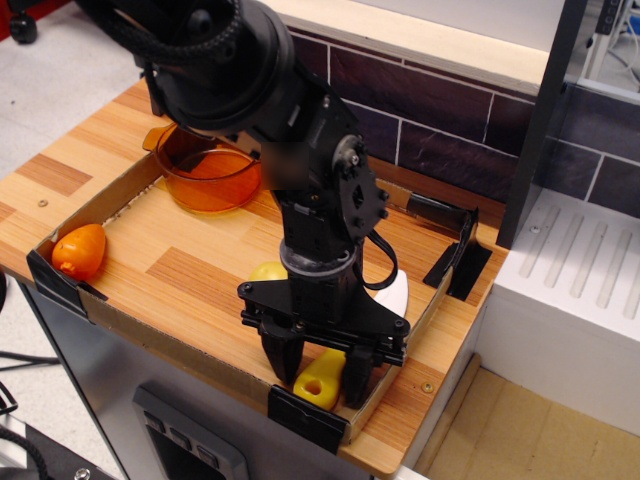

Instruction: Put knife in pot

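The knife lies at the front right corner of the cardboard-walled tray. Its yellow handle (320, 386) points toward the front edge, and its white blade (393, 297) shows behind the wrist. My gripper (320, 378) is down over the handle, with one finger (283, 362) on each side of it. The knife still rests on the wood. The translucent orange pot (205, 165) stands at the back left of the tray, partly hidden by my arm, well away from the gripper.
A yellow-green lump (268, 271) lies just behind the gripper. A small orange toy fruit (78, 250) sits in the front left corner. Low cardboard walls (100, 205) ring the tray, with black clips at the front (310, 418) and right (460, 262). A dark tiled wall stands behind.
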You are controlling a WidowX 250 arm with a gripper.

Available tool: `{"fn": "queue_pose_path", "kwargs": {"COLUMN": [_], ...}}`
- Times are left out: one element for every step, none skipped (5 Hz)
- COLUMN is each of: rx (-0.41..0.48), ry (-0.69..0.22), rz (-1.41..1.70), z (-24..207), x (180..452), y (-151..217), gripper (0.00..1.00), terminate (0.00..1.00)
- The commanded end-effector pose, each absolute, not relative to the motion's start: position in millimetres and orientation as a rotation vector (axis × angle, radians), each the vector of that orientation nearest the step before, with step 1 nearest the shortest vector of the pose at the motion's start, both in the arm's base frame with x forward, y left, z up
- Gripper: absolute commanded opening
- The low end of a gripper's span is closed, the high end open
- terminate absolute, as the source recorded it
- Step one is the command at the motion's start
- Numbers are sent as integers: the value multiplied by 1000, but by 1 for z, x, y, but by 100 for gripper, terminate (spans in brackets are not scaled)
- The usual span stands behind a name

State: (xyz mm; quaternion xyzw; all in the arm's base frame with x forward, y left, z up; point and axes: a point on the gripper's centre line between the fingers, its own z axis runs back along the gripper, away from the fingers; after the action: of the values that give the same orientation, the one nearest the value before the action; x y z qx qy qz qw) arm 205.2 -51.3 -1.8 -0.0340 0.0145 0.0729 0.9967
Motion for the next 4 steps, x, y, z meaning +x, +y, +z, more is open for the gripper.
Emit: {"fn": "queue_pose_path", "kwargs": {"rx": [-125, -167, -221, -220], "ry": [-42, -131, -171, -243], "rz": [113, 154, 179, 253], "z": [25, 55, 88, 101], "x": [206, 209, 217, 229], "y": [-51, -53, -50, -28], "gripper": [0, 0, 0, 0], "terminate": [0, 0, 0, 0]}}
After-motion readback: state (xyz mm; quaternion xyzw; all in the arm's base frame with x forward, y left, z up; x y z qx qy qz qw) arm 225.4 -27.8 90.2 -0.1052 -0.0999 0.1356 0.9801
